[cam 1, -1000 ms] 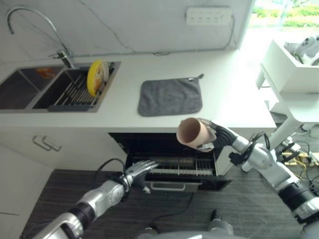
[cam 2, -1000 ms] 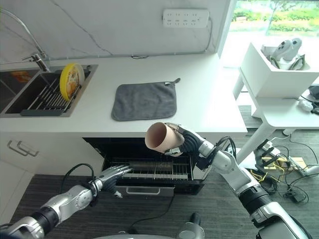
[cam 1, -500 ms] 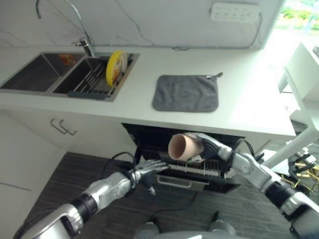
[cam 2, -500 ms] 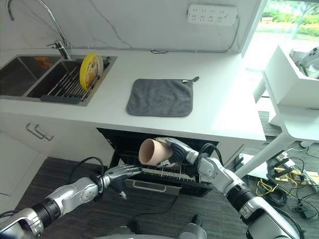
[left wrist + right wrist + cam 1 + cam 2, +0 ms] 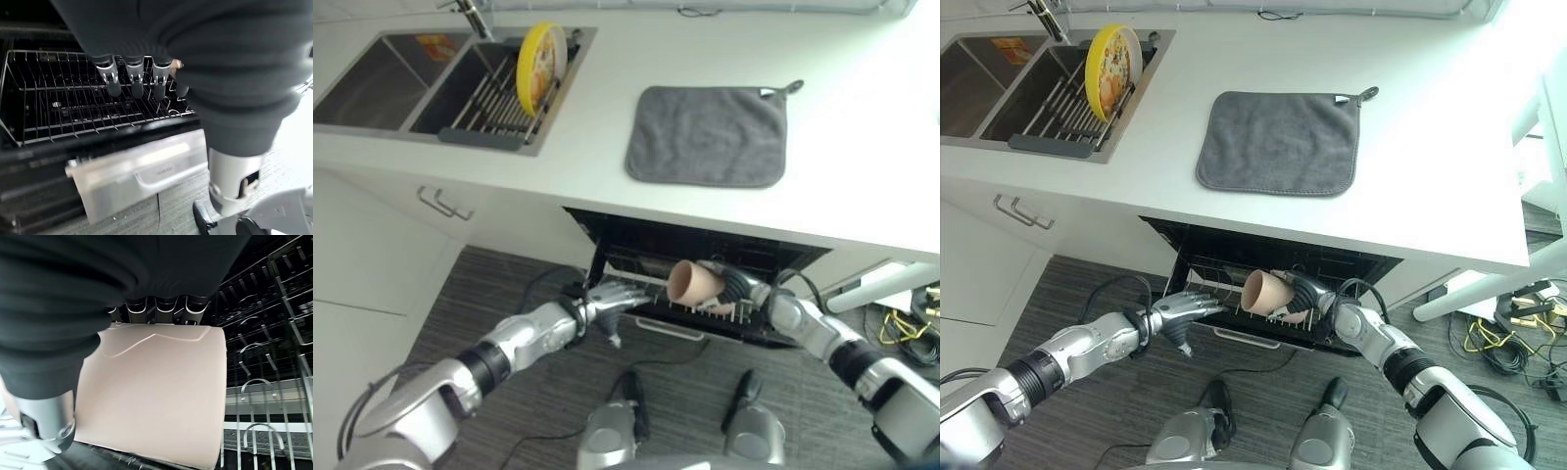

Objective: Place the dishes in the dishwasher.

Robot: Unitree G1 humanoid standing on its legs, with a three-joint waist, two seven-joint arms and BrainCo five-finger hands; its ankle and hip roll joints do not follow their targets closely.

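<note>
Lowered over the rack [image 5: 1234, 284], right hand [image 5: 1304, 294] fingers apparently clasp the cup [image 5: 1261, 292].

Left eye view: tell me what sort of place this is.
Most likely a home kitchen: a white countertop with a built-in sink holding a yellow plate, and a dishwasher under it, its rack pulled out.

cup [image 5: 1262, 292] lowered over dishwasher rack [image 5: 1234, 294]
</note>
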